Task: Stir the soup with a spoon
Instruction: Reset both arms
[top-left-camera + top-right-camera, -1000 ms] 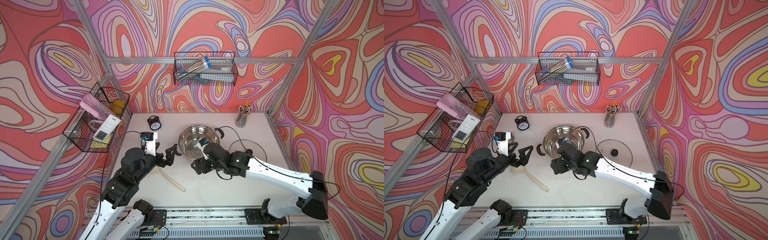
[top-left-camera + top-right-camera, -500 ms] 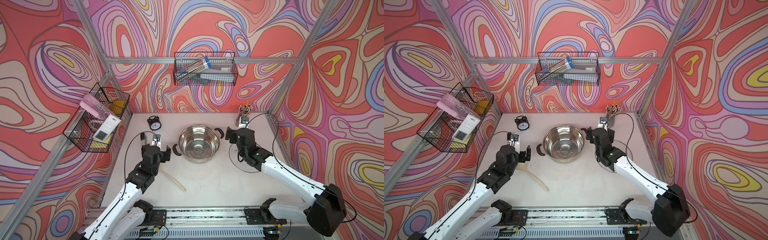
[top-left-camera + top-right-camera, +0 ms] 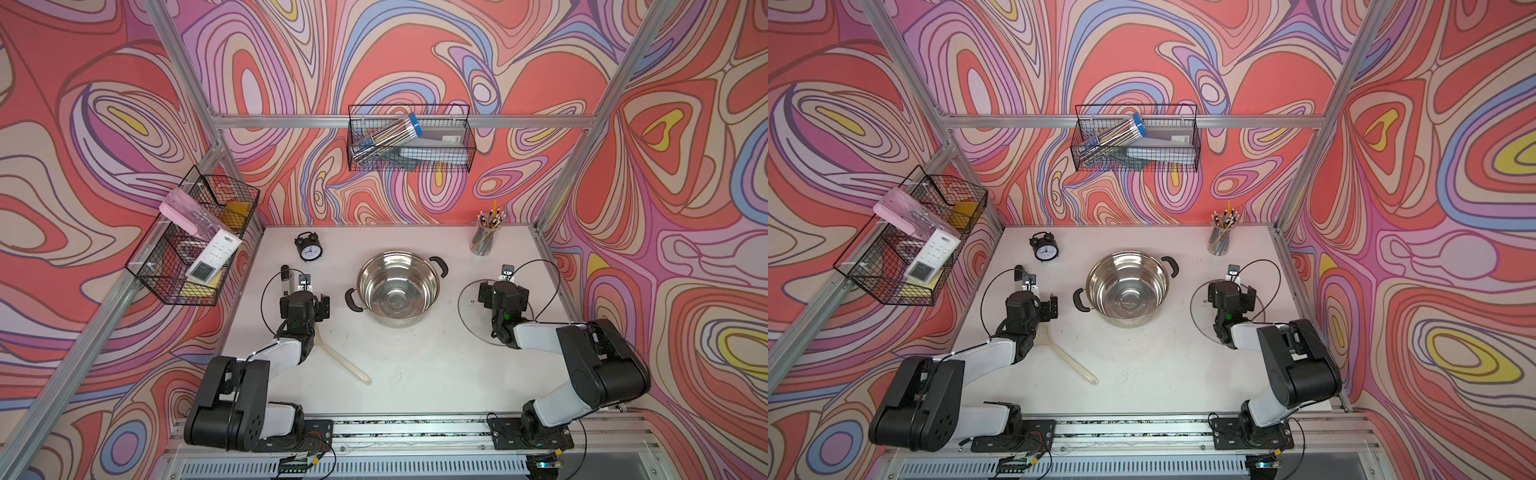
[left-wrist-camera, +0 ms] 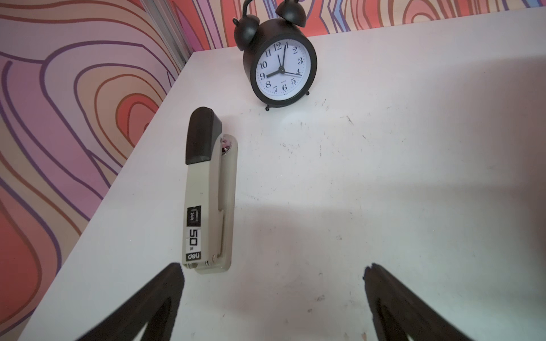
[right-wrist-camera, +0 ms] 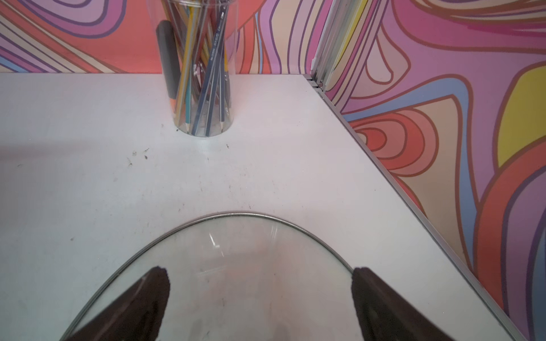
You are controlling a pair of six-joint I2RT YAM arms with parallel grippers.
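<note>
Starting at the left side, the left hand [image 3: 304, 304] was seen low over the counter [image 3: 415, 374], with its jaws spread wide and nothing between them. A stapler [image 4: 206, 200] lay just ahead of one fingertip, and an alarm clock [image 3: 308, 248] stood further back. The spoon [image 3: 344, 358] was found lying on the counter beside and partly under the left arm. Only its slim handle was shown, pointing toward the front middle of the counter, and the bowl end was hidden beneath the wrist. In the middle the steel pot [image 3: 397, 291] stood uncovered, apart from the spoon, and no liquid could be made out inside it. Further right a glass lid [image 5: 236, 251] lay flat on the counter. The right hand [image 3: 503, 296] hovered over it, likewise spread wide and empty, with a pencil cup [image 3: 484, 239] behind.

The step in hand was judged to be the picking up of the spoon, which was not yet begun. To do it well, the left hand would have to be drawn back until the handle was seen between the jaws. It would then be turned so that the jaws stood across the narrow width of the handle. Because the handle lay flat and thin, the fingertips would have to be brought right down to the counter before being closed. A grip near the free end was thought best, so that the bowl could reach into the pot without the rim being struck.
</note>
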